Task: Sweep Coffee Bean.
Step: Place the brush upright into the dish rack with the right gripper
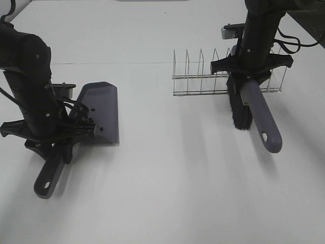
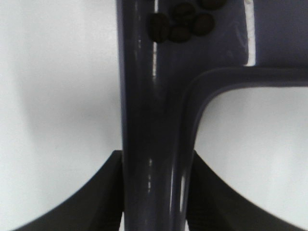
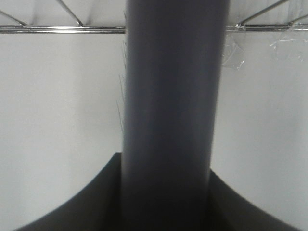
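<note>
White tabletop [image 1: 177, 178] is the background in every view, evenly lit. The left gripper [image 1: 57, 146] is clenched on the handle of a grey-purple dustpan [image 1: 99, 112]; in the left wrist view its two dark fingers press both sides of that handle. From this gripper the handle's long axis runs from 7 o'clock up to 1 o'clock in the overhead view, ending in the pan body. The coffee beans [image 2: 182, 23] lie there, just past the handle's root inside the pan: a small touching cluster of dark, glossy ovals, cut off by the frame edge. From above they are too small to pick out.

The right gripper [image 1: 250, 71] grasps a brush [image 1: 261, 119] by its stalk, black bristles hanging beside the handle, which slants toward 5 o'clock. It sits against a wire rack [image 1: 198, 76], well apart from the pan, at about 2 o'clock. The left arm is plainly nearer the beans, but I judge the next move is the right arm's to make.
</note>
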Robot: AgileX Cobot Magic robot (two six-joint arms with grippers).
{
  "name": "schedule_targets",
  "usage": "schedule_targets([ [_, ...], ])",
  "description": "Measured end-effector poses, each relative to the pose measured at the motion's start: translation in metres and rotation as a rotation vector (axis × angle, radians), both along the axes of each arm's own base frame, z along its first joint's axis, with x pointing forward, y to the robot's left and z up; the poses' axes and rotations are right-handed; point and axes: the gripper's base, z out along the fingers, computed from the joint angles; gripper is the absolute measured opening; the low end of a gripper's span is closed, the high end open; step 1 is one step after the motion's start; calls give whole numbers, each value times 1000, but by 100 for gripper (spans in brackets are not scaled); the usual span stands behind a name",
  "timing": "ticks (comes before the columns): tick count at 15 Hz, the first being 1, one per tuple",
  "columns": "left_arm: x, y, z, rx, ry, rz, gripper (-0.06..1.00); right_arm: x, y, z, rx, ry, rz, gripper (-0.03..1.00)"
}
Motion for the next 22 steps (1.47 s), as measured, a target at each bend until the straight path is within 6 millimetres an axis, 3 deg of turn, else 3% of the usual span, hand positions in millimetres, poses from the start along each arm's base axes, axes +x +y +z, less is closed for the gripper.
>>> schedule_targets([
  [7, 0, 0, 0, 0, 0, 0, 33, -1, -14, 2, -2, 92, 34, 27],
  [12, 0, 0, 0, 0, 0, 0, 33, 3, -14, -9, 20, 96, 45, 27],
  [22, 0, 0, 0, 0, 0, 0, 33, 64, -20, -10, 41, -8, 46, 27],
])
